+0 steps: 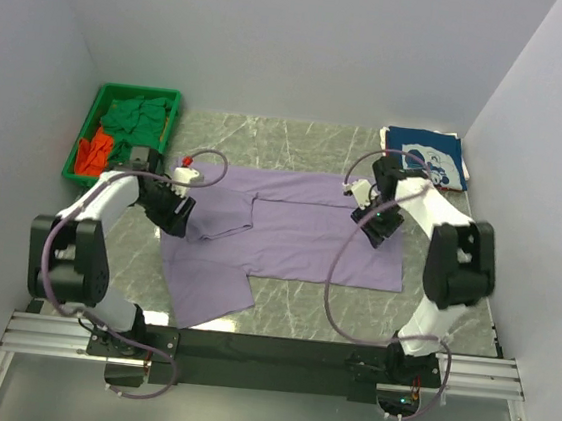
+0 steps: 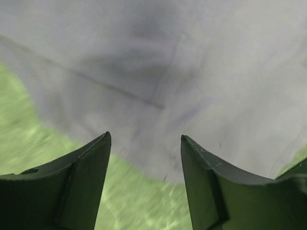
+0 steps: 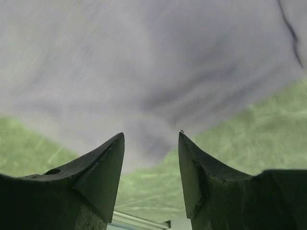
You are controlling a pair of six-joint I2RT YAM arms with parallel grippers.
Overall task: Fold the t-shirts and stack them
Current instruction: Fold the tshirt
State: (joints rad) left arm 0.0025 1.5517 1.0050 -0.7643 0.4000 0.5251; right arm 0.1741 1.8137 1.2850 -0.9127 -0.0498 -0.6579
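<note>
Top external view: plain white walls (image 1: 299, 41) box in a grey-green marbled tabletop (image 1: 299, 137). A plain lavender-purple cloth t-shirt (image 1: 298, 238) lies spread mid-table. The left gripper (image 1: 175, 210) and right gripper (image 1: 375, 225) hang over opposite ends of it, fingers parted. A folded navy printed tee (image 1: 424, 157) sits in the far right corner.

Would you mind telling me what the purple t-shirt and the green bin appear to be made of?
The purple t-shirt looks like soft matte cloth: it lies limp with folds and seams. The green bin seems rigid plastic, given its straight smooth walls.
</note>
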